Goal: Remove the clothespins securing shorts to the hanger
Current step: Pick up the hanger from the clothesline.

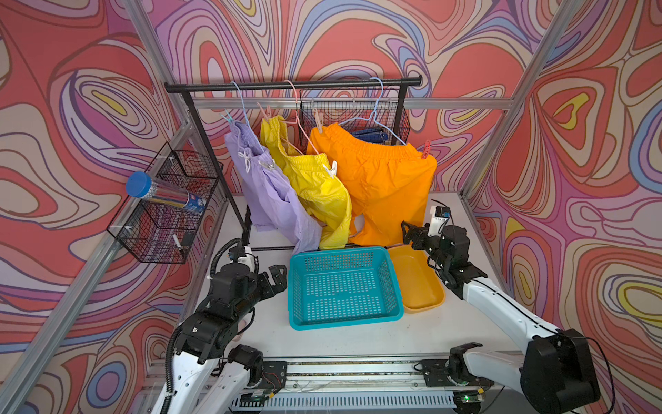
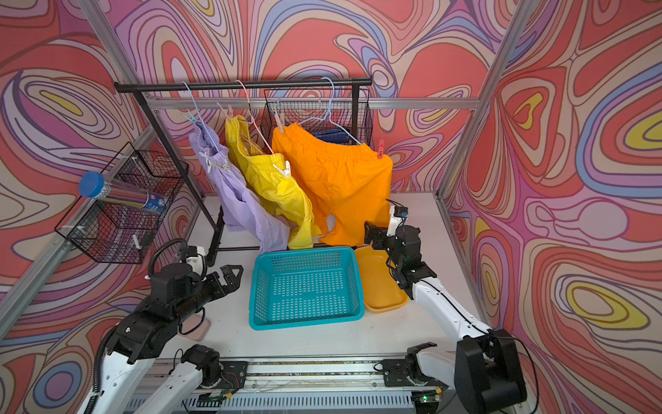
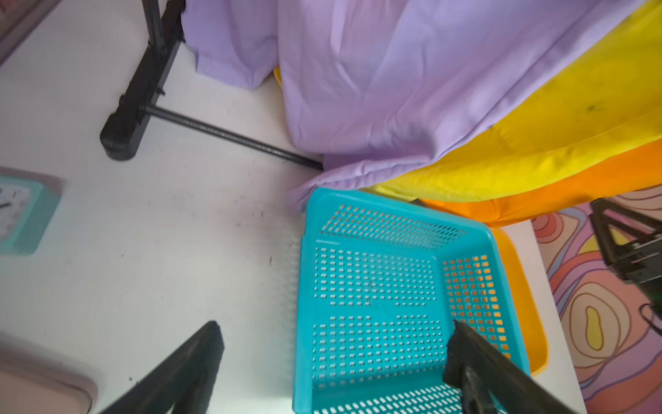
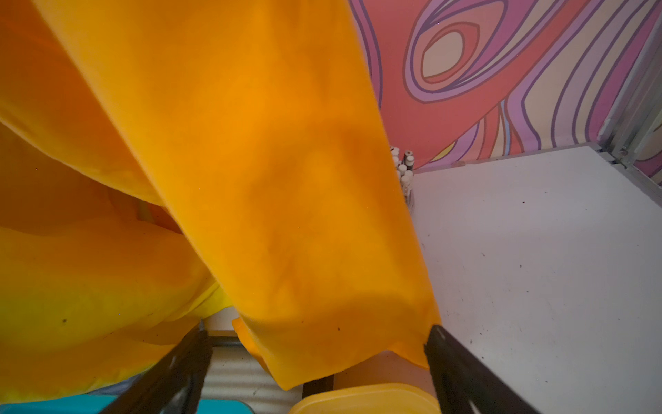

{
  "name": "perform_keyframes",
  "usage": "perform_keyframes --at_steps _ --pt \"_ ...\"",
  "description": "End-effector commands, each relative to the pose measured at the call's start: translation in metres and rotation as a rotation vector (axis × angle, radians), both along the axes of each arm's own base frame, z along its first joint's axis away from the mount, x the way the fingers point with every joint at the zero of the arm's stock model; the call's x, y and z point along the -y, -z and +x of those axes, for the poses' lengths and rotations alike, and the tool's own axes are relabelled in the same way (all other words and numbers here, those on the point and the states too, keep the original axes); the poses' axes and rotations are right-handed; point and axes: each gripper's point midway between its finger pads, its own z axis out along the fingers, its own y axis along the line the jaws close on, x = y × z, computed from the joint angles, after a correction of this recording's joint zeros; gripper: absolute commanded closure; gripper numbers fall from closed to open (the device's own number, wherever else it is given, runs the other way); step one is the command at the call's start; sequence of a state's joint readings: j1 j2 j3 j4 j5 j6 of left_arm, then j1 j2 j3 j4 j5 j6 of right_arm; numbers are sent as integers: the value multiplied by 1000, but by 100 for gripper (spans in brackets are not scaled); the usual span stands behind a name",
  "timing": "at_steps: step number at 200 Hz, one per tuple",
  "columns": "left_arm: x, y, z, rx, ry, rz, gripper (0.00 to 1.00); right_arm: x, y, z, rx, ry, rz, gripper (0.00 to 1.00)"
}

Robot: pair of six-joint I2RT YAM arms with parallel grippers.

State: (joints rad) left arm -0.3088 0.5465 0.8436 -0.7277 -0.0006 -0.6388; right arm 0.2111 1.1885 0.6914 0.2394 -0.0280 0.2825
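Both pincers are gaping wide, nothing held. The left pincer [image 1: 277, 276] sits lower left, beside the perforated teal plastic basket [image 1: 344, 317]. The right pincer [image 1: 411, 234] is right of centre by the shallow yellow plastic tray [image 1: 422, 306], and the orange fabric shorts [image 1: 383, 179] have their hem dangling between its fingers. Mid-frame hang the lilac fabric shorts [image 1: 272, 193] and yellow fabric shorts [image 1: 315, 182]. Clipped along the waistbands, upper middle: pale blue clothespin [image 1: 226, 116], pink clothespin [image 1: 264, 109], beige clothespin [image 1: 318, 122], red clothespin [image 1: 425, 148], white clothespin [image 1: 333, 168], grey clothespin [image 1: 267, 165].
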Motion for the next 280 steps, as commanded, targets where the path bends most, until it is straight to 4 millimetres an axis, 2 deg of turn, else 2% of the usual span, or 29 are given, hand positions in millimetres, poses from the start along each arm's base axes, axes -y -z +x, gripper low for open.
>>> perform_keyframes --at_steps 1,20,54,99,148,228,253,280 --pt "-4 -41 13 191 -37 -28 0 -4 -2 2 3 -11 10 4" --pt "-4 -62 16 250 -41 -38 0 -4 -2 3 3 -11 10 4" --pt "13 -95 32 253 42 -2 0 -4 2 5 -8 -8 7 4" --pt "12 -151 53 324 -9 -31 0 -6 7 9 -22 -11 11 4" --pt "16 -182 81 315 -47 -47 0 -6 8 10 -26 -9 11 5" --pt "30 -188 133 234 -67 -44 0 -5 9 10 -28 -5 13 5" --pt "32 -180 146 188 -70 -2 6 -5 8 10 -27 -4 15 5" --pt "30 -167 154 150 -87 33 24 -5 8 10 -26 -4 18 5"
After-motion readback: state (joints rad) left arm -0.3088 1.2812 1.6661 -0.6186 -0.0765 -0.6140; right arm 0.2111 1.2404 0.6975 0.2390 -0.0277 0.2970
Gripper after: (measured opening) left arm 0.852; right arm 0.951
